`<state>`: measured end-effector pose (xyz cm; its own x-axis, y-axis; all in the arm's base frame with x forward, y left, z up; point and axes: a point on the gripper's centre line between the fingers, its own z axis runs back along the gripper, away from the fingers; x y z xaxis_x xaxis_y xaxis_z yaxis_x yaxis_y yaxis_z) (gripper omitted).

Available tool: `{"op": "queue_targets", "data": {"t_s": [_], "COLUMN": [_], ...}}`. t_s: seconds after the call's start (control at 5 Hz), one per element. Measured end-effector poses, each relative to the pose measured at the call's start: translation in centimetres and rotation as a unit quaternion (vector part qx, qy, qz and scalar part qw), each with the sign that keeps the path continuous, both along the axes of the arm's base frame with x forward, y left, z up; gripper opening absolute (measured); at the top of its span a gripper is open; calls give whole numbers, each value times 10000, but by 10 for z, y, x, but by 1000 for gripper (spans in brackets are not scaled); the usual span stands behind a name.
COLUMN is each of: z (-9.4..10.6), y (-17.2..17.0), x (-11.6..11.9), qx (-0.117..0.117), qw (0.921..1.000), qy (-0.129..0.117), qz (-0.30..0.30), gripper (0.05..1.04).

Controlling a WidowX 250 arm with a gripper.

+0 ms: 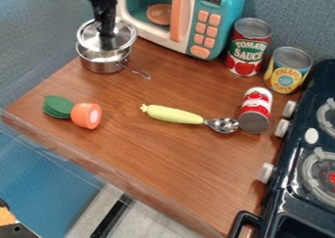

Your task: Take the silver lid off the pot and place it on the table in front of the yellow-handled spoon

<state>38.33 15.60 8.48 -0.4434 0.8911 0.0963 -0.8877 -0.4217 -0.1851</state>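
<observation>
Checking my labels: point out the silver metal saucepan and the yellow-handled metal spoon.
Silver metal saucepan (100,66): camera view, on its outer wall.
Yellow-handled metal spoon (186,117): camera view, on the handle near the bowl.

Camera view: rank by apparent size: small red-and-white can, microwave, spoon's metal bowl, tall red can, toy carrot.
1. microwave
2. tall red can
3. small red-and-white can and toy carrot: too alike to rank
4. spoon's metal bowl

Wall (294,16): grey-blue, finely textured;
Table (163,158): brown, wood-grained top;
Below: flat blue surface (39,158); pale grey area (147,220)
</observation>
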Motion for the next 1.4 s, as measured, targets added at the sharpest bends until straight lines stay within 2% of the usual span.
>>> {"op": "queue_targets", "data": {"t_s": [0.2, 0.4, 0.6, 0.8, 1.0, 1.2, 1.4], "z": [24, 23, 12, -8, -23, -46, -57], "y": [-55, -99, -148, -196, -216, -228, -230], "x": [-15, -37, -60, -80, -90, -97, -96], "qx": [-81, -254, -284, -153, -251, -159, -172], "qw": [9984, 9929, 9815, 9742, 9708, 9675, 9682], "qy": [-142, 23, 162, 260, 270, 362, 378], "qz": [-544, -1164, -1885, -2235, -2370, -2496, -2467], "gripper": [54, 53, 53, 53, 53, 53, 53]}}
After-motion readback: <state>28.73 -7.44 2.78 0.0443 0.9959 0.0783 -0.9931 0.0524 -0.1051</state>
